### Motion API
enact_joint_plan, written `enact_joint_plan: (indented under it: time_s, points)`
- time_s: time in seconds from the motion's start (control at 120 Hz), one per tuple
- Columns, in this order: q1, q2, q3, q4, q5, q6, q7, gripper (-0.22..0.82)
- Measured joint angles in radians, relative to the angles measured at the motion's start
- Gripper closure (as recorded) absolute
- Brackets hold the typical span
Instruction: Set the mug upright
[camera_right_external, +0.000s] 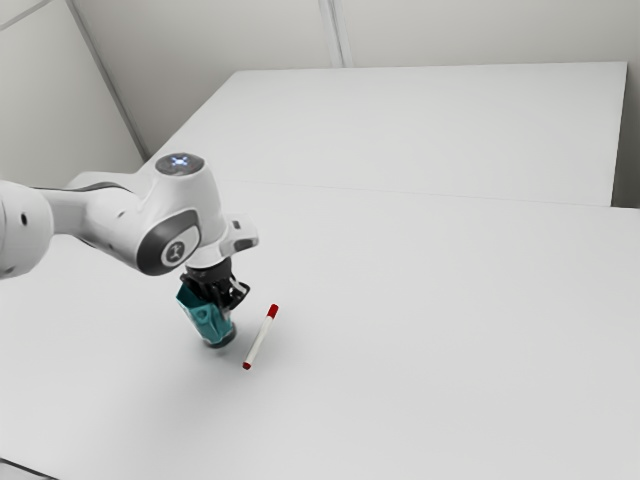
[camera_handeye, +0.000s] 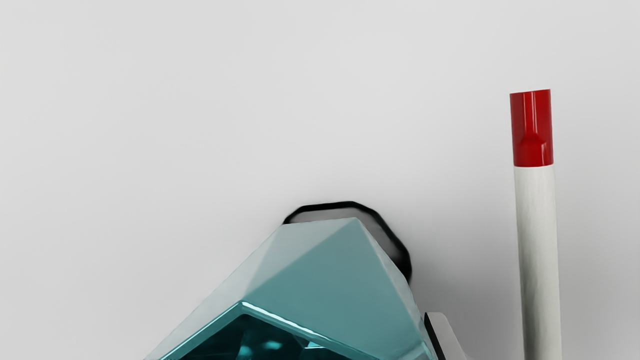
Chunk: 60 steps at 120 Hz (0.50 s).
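Since the marker (camera_right_external: 261, 341) is lying on the table (camera_right_external: 420, 320) just beside the mug (camera_right_external: 206, 315), that's the closest thing to bump into, though there's a gap between them. Count is one marker, white with red ends, and one teal mug. Mug's at the gripper (camera_right_external: 221, 297), long axis on a slant: mouth up toward the exterior view's left, dark base down toward its right. Honestly can't tell if the gripper is clamped on it or loose, or if the base touches down.

No text or brand is readable; no label, number or sign.
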Motion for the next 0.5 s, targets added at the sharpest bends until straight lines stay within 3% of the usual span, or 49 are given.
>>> enact_joint_plan:
  time_s: [0.5]
  points:
    - [-0.003, 0.037, 0.001, 0.002, 0.006, 0.018, -0.064, 0.76]
